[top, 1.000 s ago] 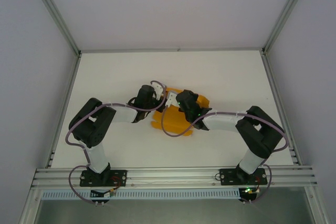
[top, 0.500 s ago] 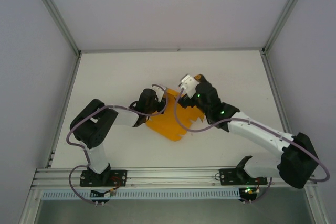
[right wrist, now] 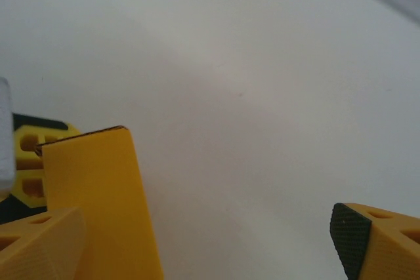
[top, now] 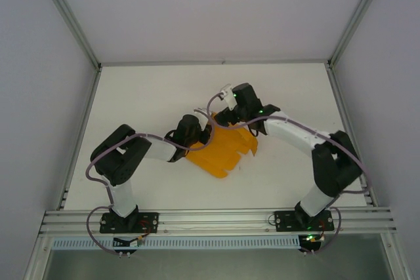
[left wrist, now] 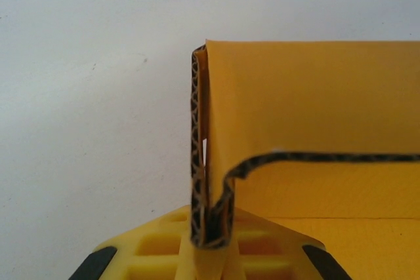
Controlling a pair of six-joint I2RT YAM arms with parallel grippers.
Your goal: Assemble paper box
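The left gripper sat near the middle of the table, at the left edge of the paper box. The box lay there as a partly folded orange-yellow sheet on the white surface. In the left wrist view, that gripper's yellow fingers were clamped tight on a doubled card edge. One panel rose upright beyond them and another ran off to the right.

At the sheet's far edge was the right gripper. Its wrist view showed the jaws spread wide. An upright flap stood just inside one finger; contact could not be determined. The other finger's black pad was well apart from the card. Bare table lay beyond.
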